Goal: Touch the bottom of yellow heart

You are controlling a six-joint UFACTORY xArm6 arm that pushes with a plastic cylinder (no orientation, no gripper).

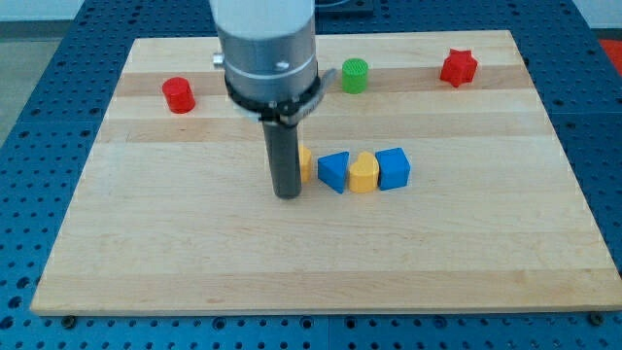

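My tip (pixel 288 194) rests on the wooden board (pixel 194 253), left of the middle. A yellow block (pixel 305 162) is mostly hidden behind the rod, touching or nearly touching it on the right; its shape cannot be made out. To its right stand a blue block (pixel 333 171), a second yellow block (pixel 363 174) with a rounded top, and a blue cube (pixel 393 167), all in a row. The second yellow block is the heart.
A red cylinder (pixel 179 94) stands at the view's upper left, a green cylinder (pixel 356 75) at the top centre, and a red star-shaped block (pixel 459 67) at the upper right. The arm's grey body (pixel 267 49) covers part of the board's top.
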